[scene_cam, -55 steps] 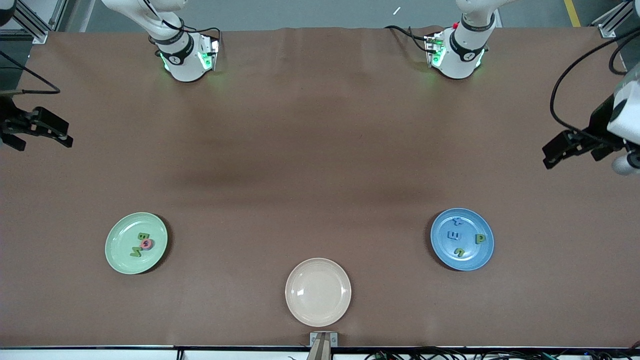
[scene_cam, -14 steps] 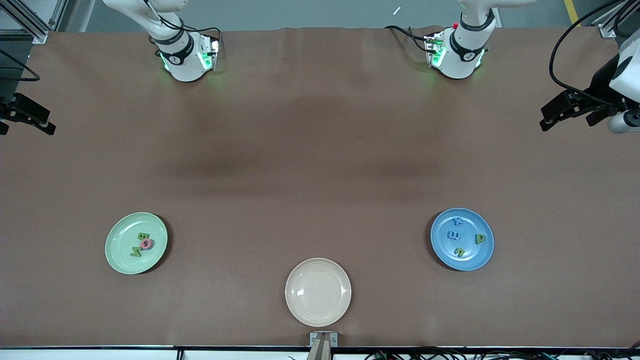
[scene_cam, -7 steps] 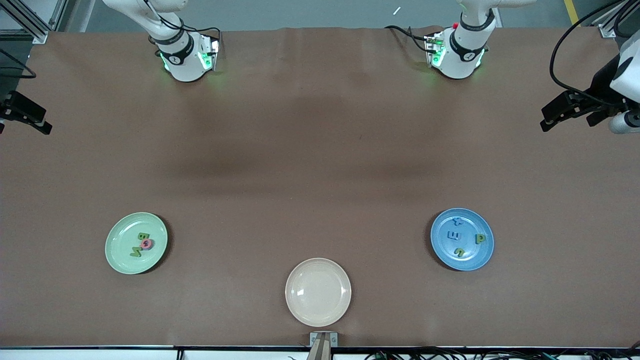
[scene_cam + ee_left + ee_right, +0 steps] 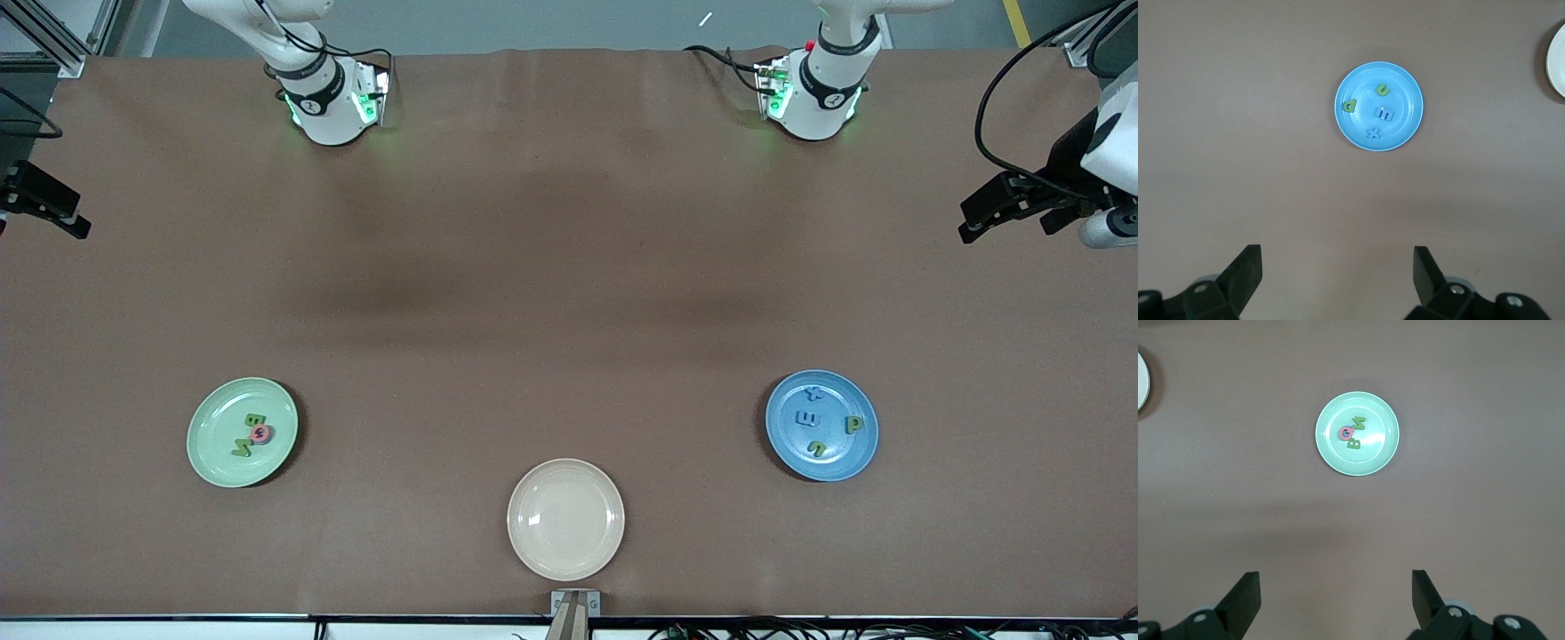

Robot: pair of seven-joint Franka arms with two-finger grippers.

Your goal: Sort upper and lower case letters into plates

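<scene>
Nearest to the front camera stands the cream plate, with nothing on it. A little farther are the two sorting plates. The green plate, toward my right arm's end of the worktop, holds a red letter touching two green letters. The blue plate, toward my left arm's end, holds four letters, blue and green, lying apart. No letter lies loose on the worktop, so I judge the sorting finished. Farthest, my left fingers and my right fingers hang over the worktop's ends, spread apart and holding nothing. Both arms wait. The next move, I think, is only to stay clear.
</scene>
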